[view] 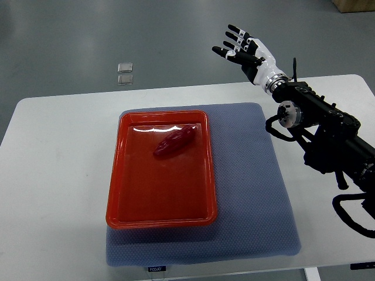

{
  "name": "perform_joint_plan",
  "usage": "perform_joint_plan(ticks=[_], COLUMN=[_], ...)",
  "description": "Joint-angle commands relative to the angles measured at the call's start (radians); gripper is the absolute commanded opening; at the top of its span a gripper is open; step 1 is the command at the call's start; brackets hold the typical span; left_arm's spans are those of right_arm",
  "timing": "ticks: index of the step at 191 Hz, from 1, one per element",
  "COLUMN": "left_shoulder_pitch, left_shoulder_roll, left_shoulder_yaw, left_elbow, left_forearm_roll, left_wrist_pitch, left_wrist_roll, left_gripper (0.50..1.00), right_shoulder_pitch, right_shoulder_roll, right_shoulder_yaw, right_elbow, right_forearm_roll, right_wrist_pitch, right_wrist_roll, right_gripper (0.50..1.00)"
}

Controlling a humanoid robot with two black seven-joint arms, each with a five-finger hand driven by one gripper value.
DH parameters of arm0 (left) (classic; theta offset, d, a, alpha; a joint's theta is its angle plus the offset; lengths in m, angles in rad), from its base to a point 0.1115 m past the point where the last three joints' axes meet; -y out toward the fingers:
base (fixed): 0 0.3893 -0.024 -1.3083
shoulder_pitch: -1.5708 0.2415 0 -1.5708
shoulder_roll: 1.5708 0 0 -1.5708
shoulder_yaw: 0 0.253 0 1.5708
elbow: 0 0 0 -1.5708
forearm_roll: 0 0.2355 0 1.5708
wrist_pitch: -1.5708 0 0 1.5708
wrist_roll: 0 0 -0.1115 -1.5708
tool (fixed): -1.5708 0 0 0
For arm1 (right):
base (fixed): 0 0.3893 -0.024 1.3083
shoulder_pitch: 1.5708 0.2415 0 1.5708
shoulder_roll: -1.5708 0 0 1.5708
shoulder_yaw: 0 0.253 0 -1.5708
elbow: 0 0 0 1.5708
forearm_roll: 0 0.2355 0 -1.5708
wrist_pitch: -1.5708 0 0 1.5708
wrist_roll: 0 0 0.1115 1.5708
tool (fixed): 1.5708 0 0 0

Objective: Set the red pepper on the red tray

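Note:
A dark red pepper (174, 142) lies inside the red tray (161, 208), in its far half, tilted with its tip toward the far right. The tray sits on a blue-grey mat (252, 193). My right hand (240, 48) is raised beyond the table's far right edge, fingers spread and empty, well away from the tray. Its black arm (328, 129) comes in from the right edge. The left arm is out of view.
The white table (58, 175) carries the mat. Two small clear squares (125, 72) lie on the grey floor beyond the table's far edge. A cardboard box corner (354, 5) shows at the top right.

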Motion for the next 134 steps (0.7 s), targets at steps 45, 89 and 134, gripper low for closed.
perform_joint_plan(ticks=[45, 89, 134], left_shoulder_pitch=[0.003, 0.003, 0.002], left_shoulder_roll=[0.0, 0.0, 0.0], left_shoulder_yaw=[0.0, 0.0, 0.0], left_elbow=[0.0, 0.0, 0.0], left_forearm_roll=[0.0, 0.0, 0.0], left_wrist_pitch=[0.0, 0.0, 0.0], left_wrist_roll=[-0.001, -0.001, 0.001], left_gripper=[1.0, 1.0, 1.0], right_shoulder_pitch=[-0.07, -0.098, -0.121], right_shoulder_roll=[-0.039, -0.052, -0.05], right_shoulder_yaw=[0.07, 0.07, 0.065], right_elbow=[-0.044, -0.047, -0.058], right_forearm_roll=[0.215, 0.355, 0.398], right_wrist_pitch=[0.011, 0.006, 0.005], right_wrist_roll=[0.0, 0.0, 0.003], right_gripper=[0.917, 0.917, 0.919])
